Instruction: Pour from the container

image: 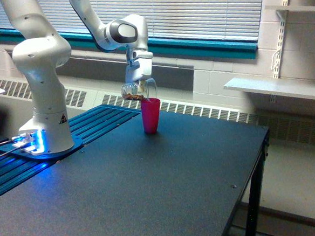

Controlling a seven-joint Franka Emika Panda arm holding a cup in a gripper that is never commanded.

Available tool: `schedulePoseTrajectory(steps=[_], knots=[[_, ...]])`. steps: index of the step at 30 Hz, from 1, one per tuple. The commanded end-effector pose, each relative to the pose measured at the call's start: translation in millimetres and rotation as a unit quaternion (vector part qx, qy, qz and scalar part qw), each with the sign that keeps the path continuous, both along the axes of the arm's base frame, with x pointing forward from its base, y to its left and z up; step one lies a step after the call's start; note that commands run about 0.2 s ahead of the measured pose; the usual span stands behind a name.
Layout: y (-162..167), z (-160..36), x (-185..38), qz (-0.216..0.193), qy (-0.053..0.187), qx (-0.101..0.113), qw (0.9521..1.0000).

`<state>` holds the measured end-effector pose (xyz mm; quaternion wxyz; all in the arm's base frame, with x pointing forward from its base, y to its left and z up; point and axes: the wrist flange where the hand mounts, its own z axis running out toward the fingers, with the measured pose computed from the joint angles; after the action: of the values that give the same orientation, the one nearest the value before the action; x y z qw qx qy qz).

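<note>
The container (138, 90), a small clear plastic cup with brown granular bits inside, lies tipped on its side in the air, its mouth toward the exterior view's right. My gripper (138, 82) is shut on it from above. Its open rim hangs just above and slightly left of the mouth of an upright bright pink cup (151, 115) standing on the black table (152, 194). The brown bits rest along the container's lower wall, near the pink cup's rim.
The arm's white base (43, 110) stands on a blue slatted platform (101, 119) at the exterior view's left. The table's right edge (258, 159) drops to the floor. A wall shelf (274, 88) is at the far right.
</note>
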<state>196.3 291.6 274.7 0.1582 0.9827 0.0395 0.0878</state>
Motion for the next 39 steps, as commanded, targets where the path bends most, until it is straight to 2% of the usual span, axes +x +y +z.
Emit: schedulePoseTrajectory(steps=[1,9,12,14,18,20,24,39], knots=[[-4.1,-0.6,-1.9,0.005,0.007,-0.011,0.9999],[-16.6,-5.8,-4.3,0.009,0.020,-0.034,0.9992],[-23.5,-4.7,0.2,0.011,0.017,-0.047,0.9987],[-22.9,-0.1,4.7,0.013,0.010,-0.044,0.9989],[-34.5,3.7,15.2,0.028,0.002,-0.062,0.9977],[-37.7,4.3,15.5,0.026,0.008,-0.069,0.9972],[-26.7,10.9,15.0,0.023,0.010,-0.067,0.9974],[-17.3,9.5,17.3,0.020,0.013,-0.052,0.9984]])
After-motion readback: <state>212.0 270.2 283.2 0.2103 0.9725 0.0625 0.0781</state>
